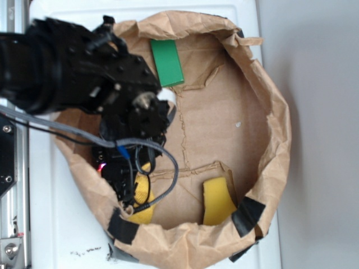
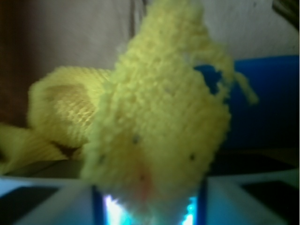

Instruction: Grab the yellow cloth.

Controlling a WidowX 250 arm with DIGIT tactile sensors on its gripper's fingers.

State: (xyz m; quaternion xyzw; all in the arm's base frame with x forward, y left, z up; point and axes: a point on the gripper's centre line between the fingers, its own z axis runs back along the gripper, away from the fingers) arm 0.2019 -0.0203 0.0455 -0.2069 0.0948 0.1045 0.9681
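Here the hand (image 1: 134, 193) is clamped on the yellow cloth (image 2: 159, 126), which bunches up between its fingers.

A white counter (image 1: 61, 224) carries a crumpled brown paper liner (image 1: 224, 123) patched with black tape (image 1: 247, 216); a plain grey floor (image 1: 320, 112) lies beyond its right edge.

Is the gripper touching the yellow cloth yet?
Touching. In the wrist view the yellow cloth rises straight from between the gripper fingers, with no gap visible.
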